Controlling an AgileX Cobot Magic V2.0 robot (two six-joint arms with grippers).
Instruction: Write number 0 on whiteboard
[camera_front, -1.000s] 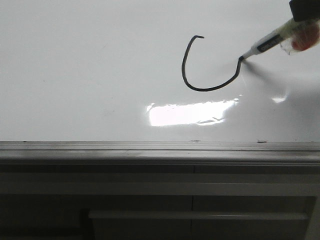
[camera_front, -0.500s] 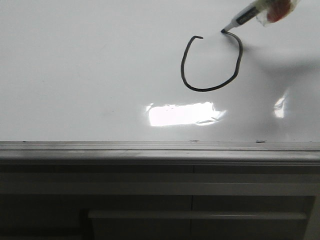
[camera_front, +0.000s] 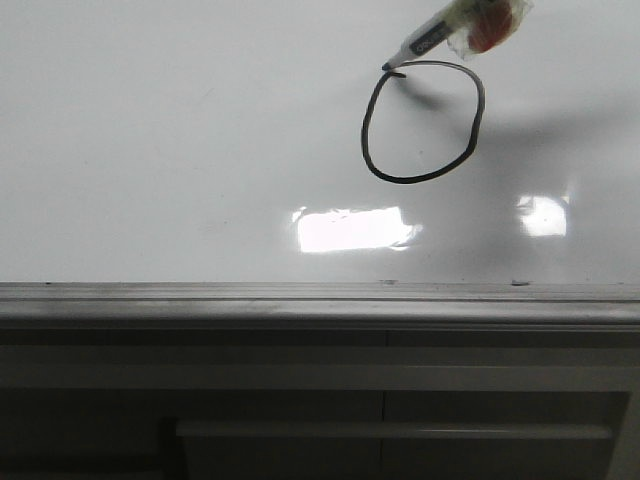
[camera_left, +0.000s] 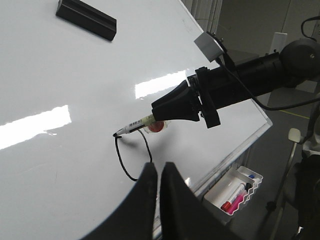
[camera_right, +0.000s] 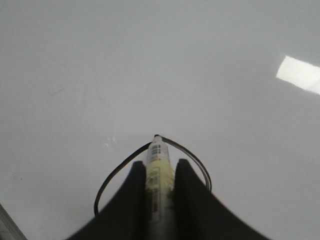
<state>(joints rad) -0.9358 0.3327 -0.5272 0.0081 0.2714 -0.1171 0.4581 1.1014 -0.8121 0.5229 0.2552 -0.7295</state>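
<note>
Since a sec ago the marker (camera_front: 425, 42) tip has swept up the right side and across the top, so the open hook is now a closed loop; the tip sits right at the starting tick, upper left of the number 0 (camera_front: 424, 122). That 0 lies on the whiteboard (camera_front: 150, 150), right of centre in the front view, well above the grey rail (camera_front: 320, 292).

Right fingers (camera_right: 160, 175) are clamped on the marker barrel, tip touching the board. Left fingers (camera_left: 157, 172) are pressed together w/ nothing between, hovering near the 0 but apart from it.

Judgement: stroke is about done. To finish well, overlap the start only slightly, then lift straight off the surface w/o dragging, else a stray tail or smear across the wet line. Keep the left arm clear of the ink.
</note>
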